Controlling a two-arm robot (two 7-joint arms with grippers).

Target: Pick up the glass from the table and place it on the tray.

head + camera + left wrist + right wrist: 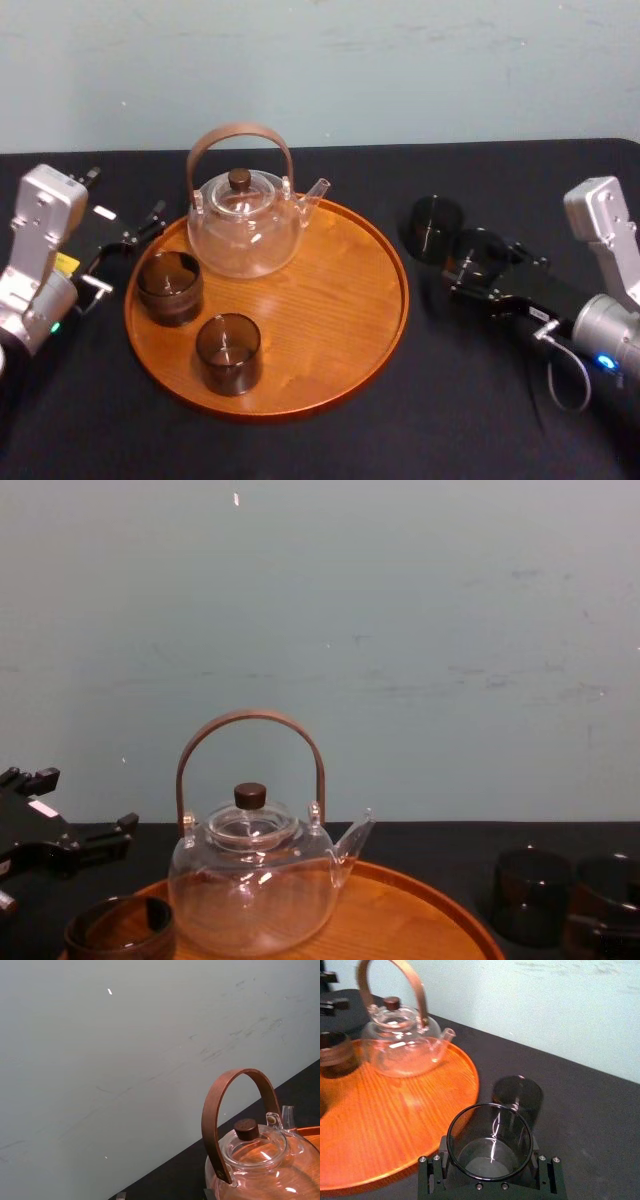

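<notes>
Two right gripper (pixel 478 262) fingers (pixel 442 1155) clamp the dark glass (pixel 489 1135) between them, beside the tray (pixel 375 330).

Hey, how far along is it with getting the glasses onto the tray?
Done: a back glass and a front glass stand on the tray by the teapot. In hand: the right end effector grips a third glass, right of the tray, not yet on it. Left: carrying it over; a fourth glass waits on the table beyond. The left end effector sits parked beside the tray.
</notes>
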